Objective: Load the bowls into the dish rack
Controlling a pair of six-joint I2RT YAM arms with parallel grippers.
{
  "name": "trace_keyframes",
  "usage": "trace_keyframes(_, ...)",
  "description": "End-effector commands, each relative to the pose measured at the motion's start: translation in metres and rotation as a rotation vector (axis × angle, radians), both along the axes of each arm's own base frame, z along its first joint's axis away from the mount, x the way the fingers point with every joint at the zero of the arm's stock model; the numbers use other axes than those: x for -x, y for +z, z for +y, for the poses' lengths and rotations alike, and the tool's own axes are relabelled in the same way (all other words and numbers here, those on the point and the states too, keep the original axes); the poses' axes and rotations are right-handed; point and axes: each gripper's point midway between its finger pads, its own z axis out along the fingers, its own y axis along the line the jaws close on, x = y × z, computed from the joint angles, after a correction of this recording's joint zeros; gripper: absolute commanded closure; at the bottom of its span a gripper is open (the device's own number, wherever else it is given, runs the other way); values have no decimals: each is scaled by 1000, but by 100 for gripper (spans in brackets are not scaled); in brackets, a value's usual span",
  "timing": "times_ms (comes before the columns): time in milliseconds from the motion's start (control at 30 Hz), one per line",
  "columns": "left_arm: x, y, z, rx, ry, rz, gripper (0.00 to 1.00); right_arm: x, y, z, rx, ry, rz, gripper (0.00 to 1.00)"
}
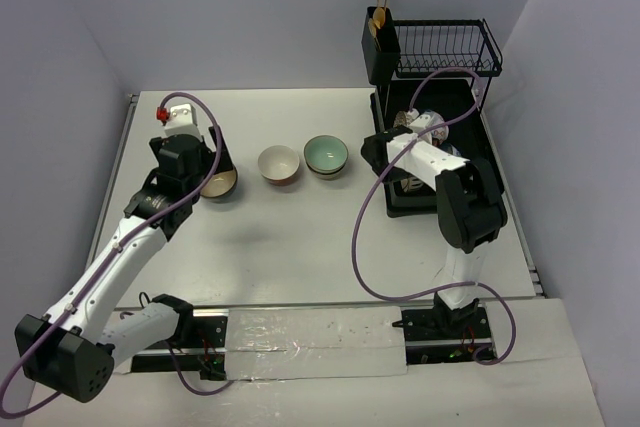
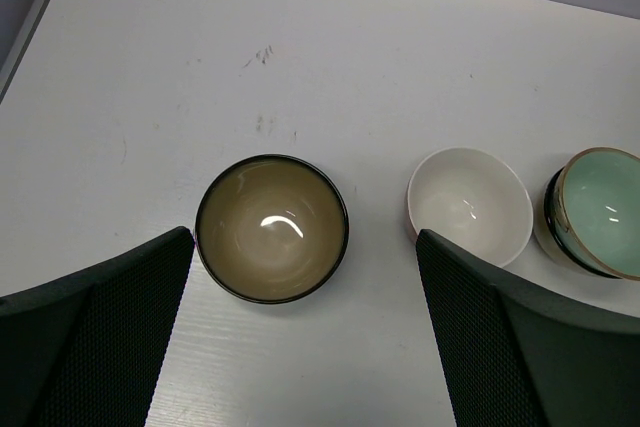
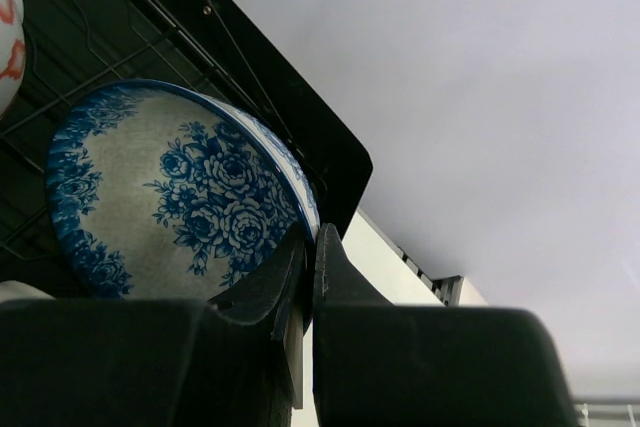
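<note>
1. The left gripper [image 2: 303, 247] is held with fingers [image 2: 100, 327] spread above the glossy tan bowl [image 2: 271, 228] on the table [image 2: 150, 67]; its rim should be straddled squarely.
2. The blue flowered bowl [image 3: 170, 187] is pinched by its thin rim in the right gripper [image 3: 310, 242], at the wire dish rack [image 3: 290, 117].
3. A white bowl [image 1: 279, 164] and a green bowl [image 1: 326, 155] are seen mid-table.

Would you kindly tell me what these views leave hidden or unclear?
Top view: the right arm covers the rack's lower tier; bowls there cannot be counted.
Top view: the left gripper hides part of the tan bowl.
Right wrist: the right gripper hides the blue bowl's lower rim; the left edge cuts a red-patterned bowl.
Left wrist: the right edge cuts the mint bowl.
</note>
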Motion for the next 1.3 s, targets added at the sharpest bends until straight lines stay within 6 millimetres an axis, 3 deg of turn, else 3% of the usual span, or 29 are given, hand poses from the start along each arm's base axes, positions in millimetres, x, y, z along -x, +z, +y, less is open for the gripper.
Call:
trace_keyframes(0, -1, 14, 1, -9, 3, -57, 1, -9, 74, -11, 266, 91, -125, 100)
trace_keyframes(333, 2, 17, 3, -11, 11, -72, 1, -15, 66, -14, 308, 92, -78, 100)
trace_keyframes(600, 4, 19, 3, -18, 11, -79, 1, -10, 73, -26, 303, 56, -96, 100)
trace_keyframes(767, 5, 22, 5, -17, 15, -89, 1, -16, 61, -24, 315, 63, -54, 100)
trace_keyframes(1067, 8, 25, 6, -13, 13, -103, 1, -28, 31, 6, 346, 155, 24, 100)
trace_keyframes(1267, 9, 27, 6, -11, 13, -111, 1, -30, 22, 22, 354, 204, 40, 100)
